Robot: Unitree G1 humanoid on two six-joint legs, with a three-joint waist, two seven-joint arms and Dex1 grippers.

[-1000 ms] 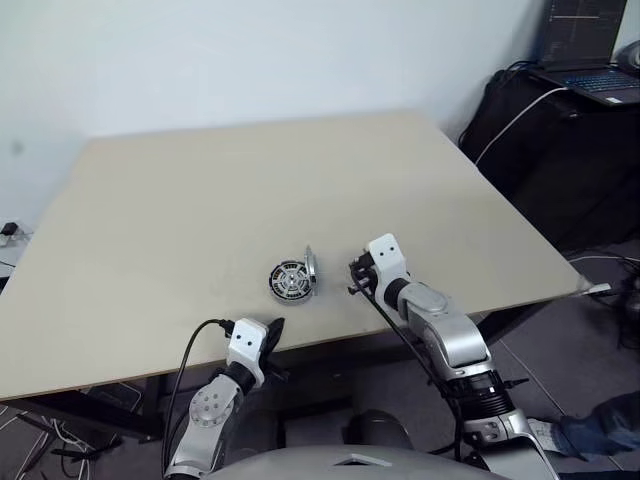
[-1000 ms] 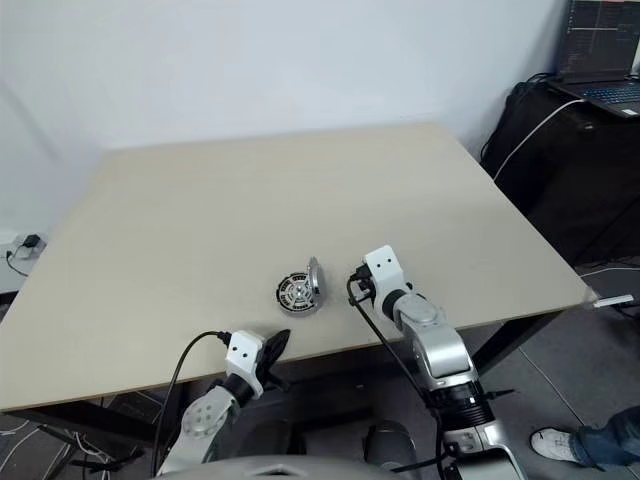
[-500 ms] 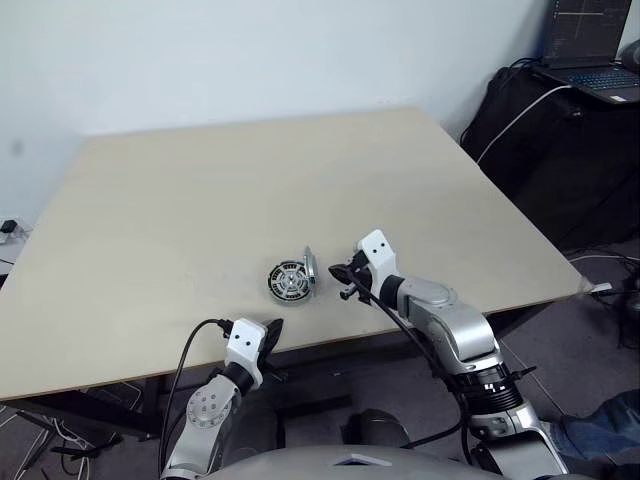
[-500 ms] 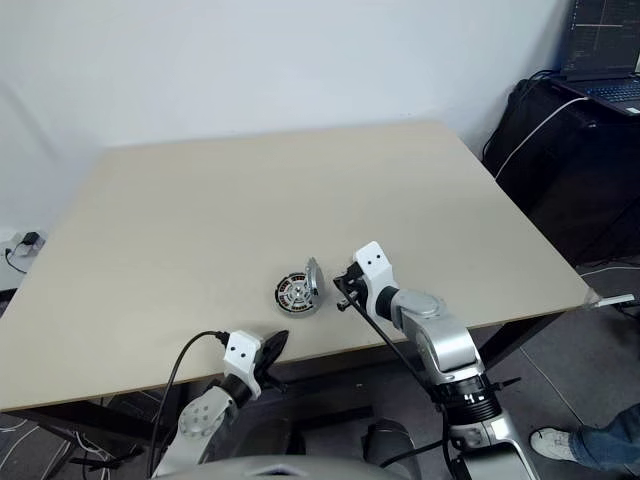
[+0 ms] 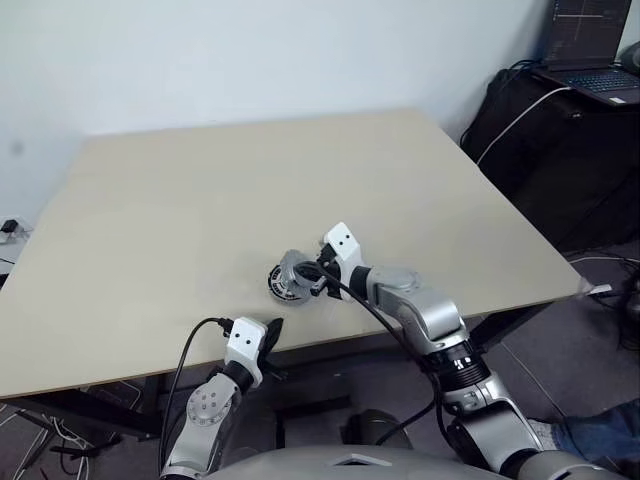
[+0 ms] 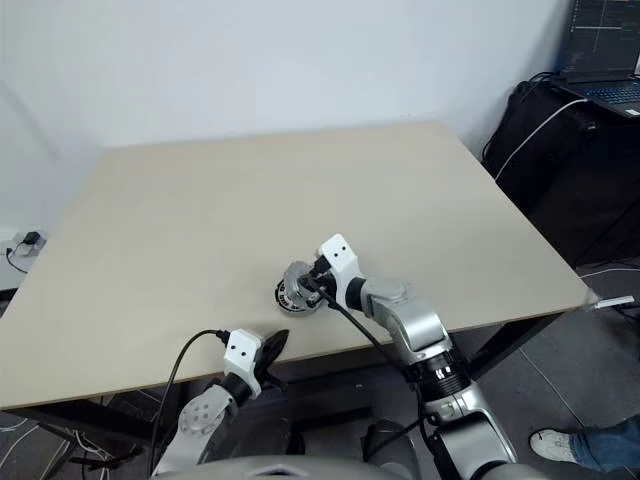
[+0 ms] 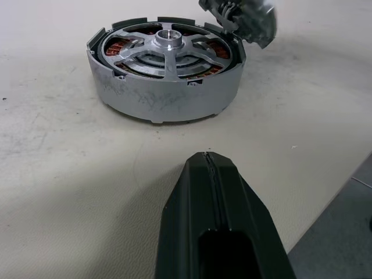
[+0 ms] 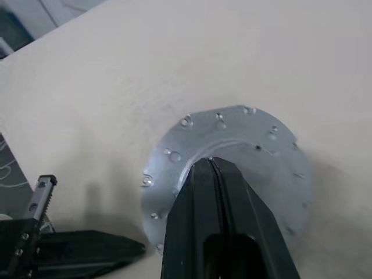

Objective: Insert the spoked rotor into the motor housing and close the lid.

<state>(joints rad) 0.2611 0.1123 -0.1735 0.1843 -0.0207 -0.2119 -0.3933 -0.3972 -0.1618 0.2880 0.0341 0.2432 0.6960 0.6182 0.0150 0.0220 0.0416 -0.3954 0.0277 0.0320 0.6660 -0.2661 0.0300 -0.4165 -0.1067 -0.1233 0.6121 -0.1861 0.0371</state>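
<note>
Now lid point(image 8: 232, 151) against closed right fingers point(image 8: 218, 192), over motor housing point(image 7: 165, 72).

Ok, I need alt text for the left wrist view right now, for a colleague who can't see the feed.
The motor housing sits flat on the beige table, with the spoked rotor seated inside and coppery windings showing between its spokes. The shut left gripper points at it from the near side, not touching. Behind the housing's far rim, the lid is tilted above the housing.

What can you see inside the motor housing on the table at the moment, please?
Inside the motor housing sits the spoked rotor, with coppery windings showing between its spokes. The far rim is partly covered by the tilted lid that the shut right hand is pushing; whatever lies below the rotor is hidden.
</note>
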